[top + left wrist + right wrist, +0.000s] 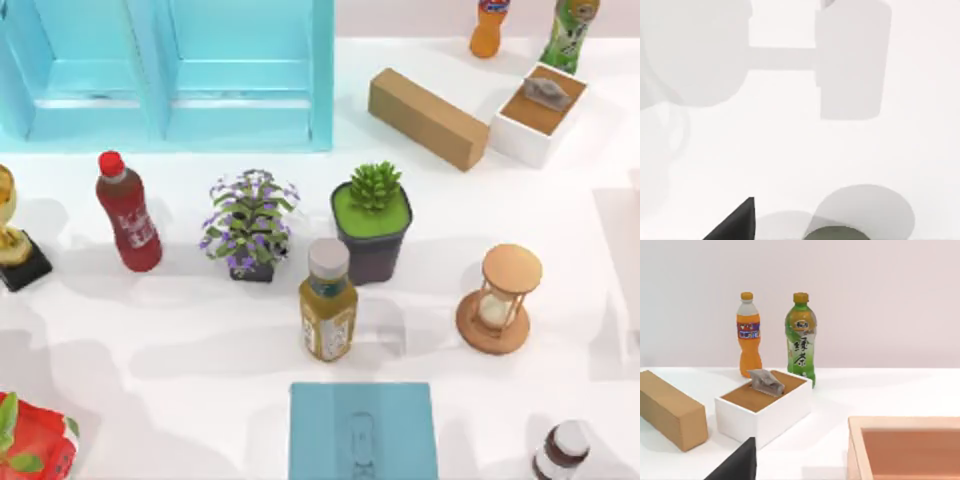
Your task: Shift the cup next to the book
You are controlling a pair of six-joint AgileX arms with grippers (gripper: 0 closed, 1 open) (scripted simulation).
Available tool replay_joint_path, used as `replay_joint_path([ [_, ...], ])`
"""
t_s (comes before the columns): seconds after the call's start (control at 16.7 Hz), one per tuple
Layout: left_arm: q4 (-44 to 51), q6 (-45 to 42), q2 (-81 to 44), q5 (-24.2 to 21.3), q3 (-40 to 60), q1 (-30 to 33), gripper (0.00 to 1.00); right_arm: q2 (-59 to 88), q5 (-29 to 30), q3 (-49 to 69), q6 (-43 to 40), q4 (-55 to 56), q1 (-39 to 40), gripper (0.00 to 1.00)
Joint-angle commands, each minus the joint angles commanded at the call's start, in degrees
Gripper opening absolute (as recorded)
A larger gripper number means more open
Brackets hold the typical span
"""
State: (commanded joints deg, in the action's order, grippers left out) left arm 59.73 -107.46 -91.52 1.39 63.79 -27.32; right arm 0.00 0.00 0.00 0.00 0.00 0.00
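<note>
Top view holds cup (pixel 14 235) and book (pixel 362 430); right wrist faces bottles (pixel 800 337)

On the bench stand five bottles: a red bottle (pixel 128 213), a yellow-labelled bottle (pixel 327 301), an orange soda bottle (pixel 491 25), a green tea bottle (pixel 570 32) and a dark bottle with a white cap (pixel 561 452). There are two potted plants, one purple-flowered (pixel 249 222) and one spiky succulent (pixel 373 218). One each: gold cup (pixel 14 235), light-blue book (pixel 363 432), hourglass (pixel 499 299), tan block (pixel 427 117), white tissue box (pixel 539 113), blue cabinet (pixel 170 70), red bag (pixel 33 442).
</note>
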Motion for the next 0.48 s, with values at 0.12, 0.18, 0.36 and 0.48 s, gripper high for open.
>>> replay_joint_path([
  [0.12,4.12,-8.62,-4.44,-0.16,4.85,-4.86,1.00,0.00,0.00,0.00,0.00,0.00,0.00,1.00],
  [0.18,5.77,-12.65,-6.11,-0.26,7.11,-7.23,1.00,0.00,0.00,0.00,0.00,0.00,0.00,1.00],
  [0.36,9.28,-22.70,-9.03,-0.70,13.01,-13.66,1.00,0.00,0.00,0.00,0.00,0.00,0.00,1.00],
  [0.48,10.61,-27.33,-9.66,-1.04,16.02,-17.07,1.00,0.00,0.00,0.00,0.00,0.00,0.00,1.00],
])
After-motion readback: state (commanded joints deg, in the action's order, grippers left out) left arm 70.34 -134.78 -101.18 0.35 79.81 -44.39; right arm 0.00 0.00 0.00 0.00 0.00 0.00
